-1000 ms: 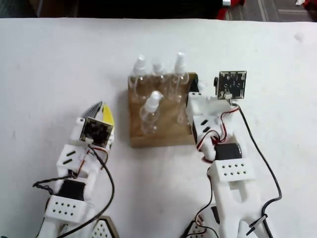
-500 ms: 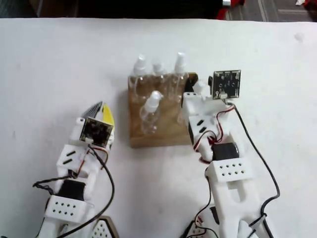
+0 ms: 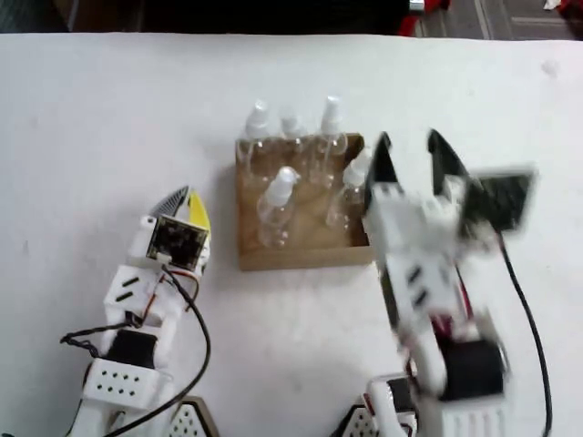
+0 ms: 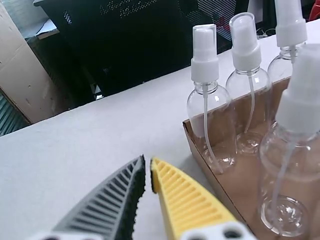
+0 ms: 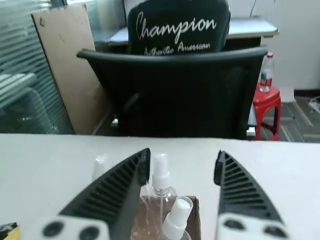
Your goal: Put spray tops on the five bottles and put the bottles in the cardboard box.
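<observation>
The cardboard box (image 3: 305,248) lies at the table's middle with all the clear bottles standing in it, each with a white spray top. Three stand along the back (image 3: 293,137), one stands front left (image 3: 276,208), and one is at the right side (image 3: 349,189). My right gripper (image 3: 410,157) hangs open just right of the box, beside that last bottle and holding nothing. In the right wrist view its black fingers (image 5: 125,185) frame the bottles (image 5: 161,182). My left gripper (image 3: 188,205) rests shut left of the box, grey and yellow fingers (image 4: 172,195) together, with the bottles (image 4: 210,105) close by.
The white table (image 3: 109,109) spreads around the box on every side. A black office chair (image 5: 175,90) stands beyond the table's far edge. The left arm's base and cables lie at the near left.
The right arm has risen and swung away from over the box's right side, its fingers now spread wide. The bottle at the right of the box stands free. The left arm has kept still.
</observation>
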Robot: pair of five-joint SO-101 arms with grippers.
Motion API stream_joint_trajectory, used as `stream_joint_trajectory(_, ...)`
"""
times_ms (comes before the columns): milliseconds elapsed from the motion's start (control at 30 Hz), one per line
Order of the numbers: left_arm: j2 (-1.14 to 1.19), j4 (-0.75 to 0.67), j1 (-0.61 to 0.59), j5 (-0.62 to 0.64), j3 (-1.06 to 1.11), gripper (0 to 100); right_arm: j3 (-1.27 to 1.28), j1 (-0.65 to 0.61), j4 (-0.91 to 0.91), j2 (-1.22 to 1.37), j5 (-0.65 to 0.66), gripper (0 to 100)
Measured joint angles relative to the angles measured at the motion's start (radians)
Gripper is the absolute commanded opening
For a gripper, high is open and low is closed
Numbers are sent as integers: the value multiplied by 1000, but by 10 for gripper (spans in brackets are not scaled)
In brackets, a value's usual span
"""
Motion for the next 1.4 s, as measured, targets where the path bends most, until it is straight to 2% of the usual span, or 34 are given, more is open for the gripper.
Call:
stream_joint_trajectory(300,0,0,0,0,0,24,-28,2,341,-479,0,184)
stream_joint_trajectory(533,0,0,-17,0,0,24,-37,2,575,-494,0,184)
stream_joint_trajectory(700,0,0,-80,0,-18,24,-32,2,606,-499,0,184)
stream_joint_trajectory(833,0,26,-114,0,-114,24,-32,5,609,-499,0,184)
stream_joint_trajectory(967,0,210,-144,0,-295,24,-32,5,612,-499,0,184)
stream_joint_trajectory(1233,-8,824,-186,0,-778,24,-29,5,612,-499,0,185)
stream_joint_trajectory(1333,-21,1013,-187,0,-872,24,-29,5,612,-499,2,185)
stream_joint_trajectory(1400,-21,1083,-187,0,-888,24,-29,5,624,-499,2,185)
